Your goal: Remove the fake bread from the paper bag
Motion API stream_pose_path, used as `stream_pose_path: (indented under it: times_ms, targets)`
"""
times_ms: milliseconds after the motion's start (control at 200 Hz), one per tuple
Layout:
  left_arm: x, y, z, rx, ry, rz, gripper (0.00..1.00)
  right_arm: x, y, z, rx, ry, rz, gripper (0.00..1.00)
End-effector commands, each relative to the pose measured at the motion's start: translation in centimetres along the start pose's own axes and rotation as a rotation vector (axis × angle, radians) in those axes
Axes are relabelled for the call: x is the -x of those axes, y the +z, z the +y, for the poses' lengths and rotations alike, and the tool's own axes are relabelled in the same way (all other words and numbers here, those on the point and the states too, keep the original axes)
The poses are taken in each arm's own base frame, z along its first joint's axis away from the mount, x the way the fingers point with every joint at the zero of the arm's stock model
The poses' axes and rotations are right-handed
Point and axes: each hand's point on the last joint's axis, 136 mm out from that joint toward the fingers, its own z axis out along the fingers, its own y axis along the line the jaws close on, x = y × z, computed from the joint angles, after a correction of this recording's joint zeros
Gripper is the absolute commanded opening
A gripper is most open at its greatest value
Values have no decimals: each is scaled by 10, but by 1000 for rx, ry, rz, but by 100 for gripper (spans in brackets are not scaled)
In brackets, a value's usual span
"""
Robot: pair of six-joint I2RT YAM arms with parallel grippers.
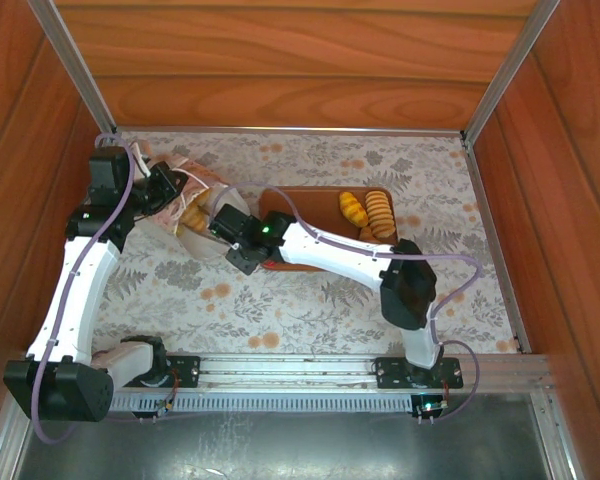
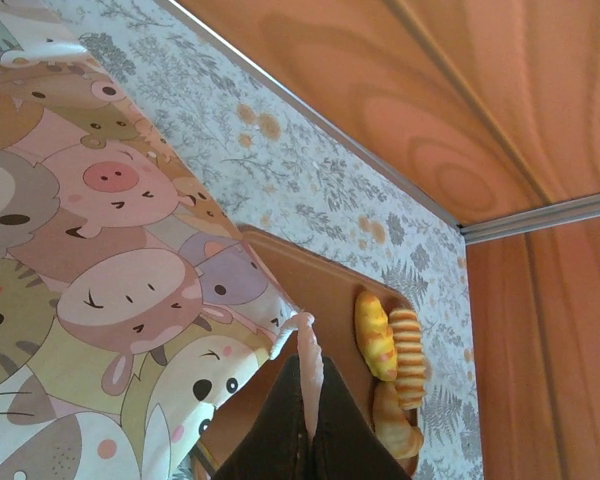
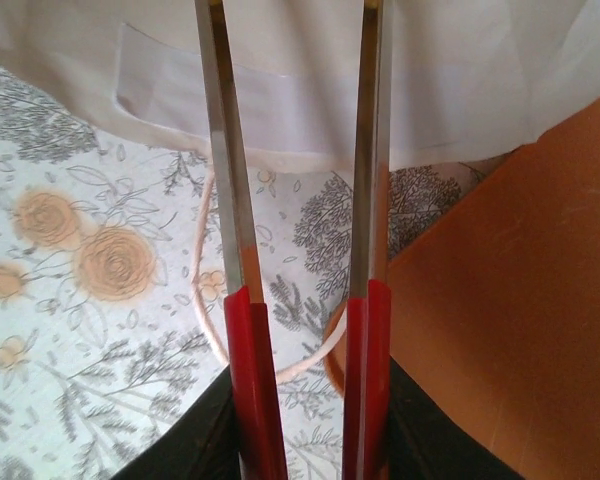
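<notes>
The paper bag lies at the back left, its side printed with cartoon animals. My left gripper is shut on the bag's pink cord handle. My right gripper reaches into the bag's mouth. The long metal arms of the red-handled tongs it holds stand a little apart and run over the white paper, their tips out of view. Three pieces of fake bread lie on the brown tray: a yellow loaf, a ridged loaf and a croissant. Golden fake bread shows inside the bag's mouth.
The tray sits right of the bag, with the right arm crossing over its near side. The bag's second cord handle lies looped on the floral cloth. Wooden walls close in the back and sides.
</notes>
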Motion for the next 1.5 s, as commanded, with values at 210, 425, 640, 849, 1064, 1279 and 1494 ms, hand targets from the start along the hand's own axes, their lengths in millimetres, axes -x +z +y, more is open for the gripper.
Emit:
stream_pose_path:
  times_ms: [210, 425, 640, 849, 1064, 1279, 1494]
  targets:
    - [6, -5, -5, -24, 4, -37, 0, -25, -31, -8, 117, 112, 42, 32]
    - [5, -4, -3, -25, -1, -35, 0, -45, -52, -11, 154, 127, 94, 32]
    - [9, -5, -7, -41, -13, -51, 0, -74, -95, -13, 209, 148, 95, 30]
    - [17, -7, -10, -40, 0, -85, 0, -117, -127, -30, 218, 214, 127, 31]
    - [23, -7, -11, -41, -12, -116, 0, -164, -145, -62, 125, 346, 181, 31]
    - [27, -6, -9, -36, -15, -141, 0, -201, -149, -80, 66, 445, 258, 31]
    - [25, -6, -7, -37, -21, -138, 0, -225, -146, -102, -22, 523, 372, 31]
